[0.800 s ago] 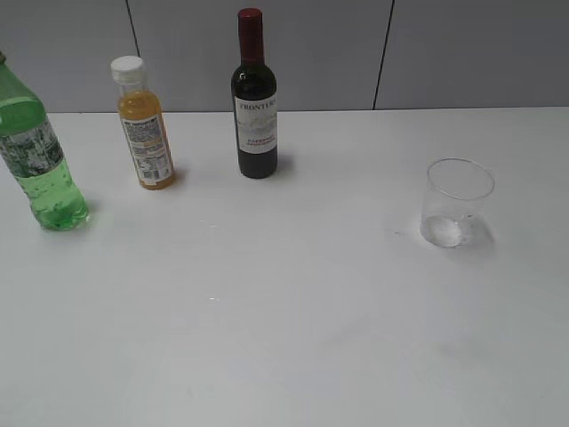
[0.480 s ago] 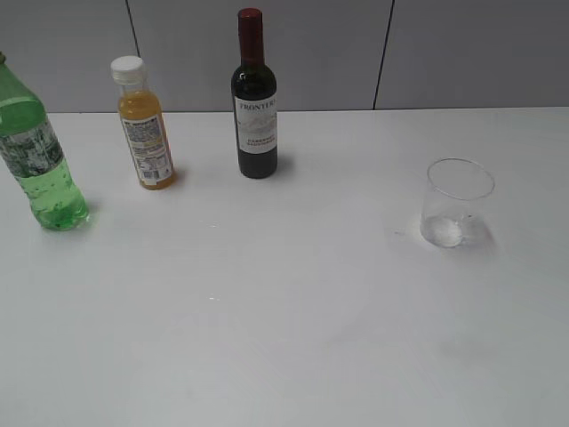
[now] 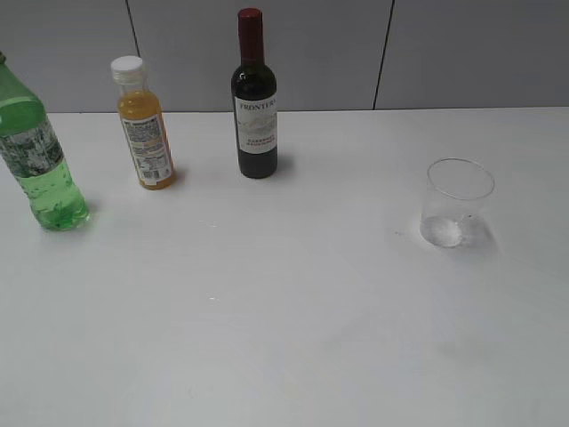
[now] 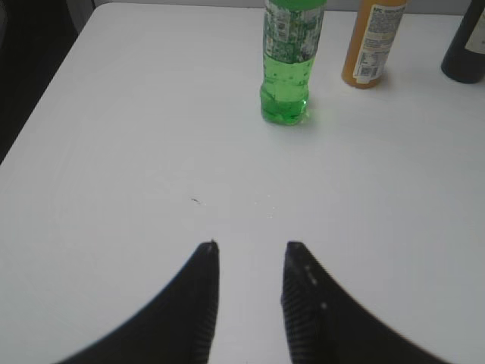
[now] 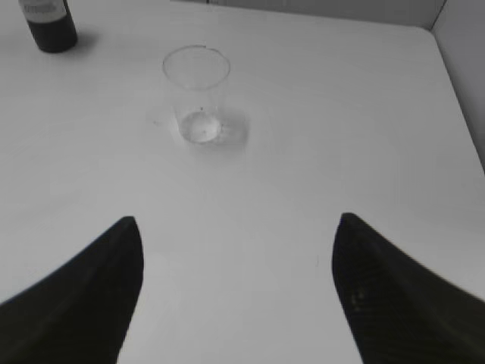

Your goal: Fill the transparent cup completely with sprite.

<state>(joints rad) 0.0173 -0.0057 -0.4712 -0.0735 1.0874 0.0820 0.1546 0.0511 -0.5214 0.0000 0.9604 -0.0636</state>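
Starting cold: sprite (image 4: 286, 72) stands at 12 o'clock of your left hand (image 4: 250, 254), fingers narrowly apart, empty. Widen first, grip below label. Transparent cup (image 5: 197, 95) at 11 o'clock of wide-open right hand (image 5: 235, 258).

White table (image 3: 293, 338): sprite (image 3: 36, 160), juice bottle (image 3: 146, 124), wine bottle (image 3: 255, 107), transparent cup (image 3: 456, 203).
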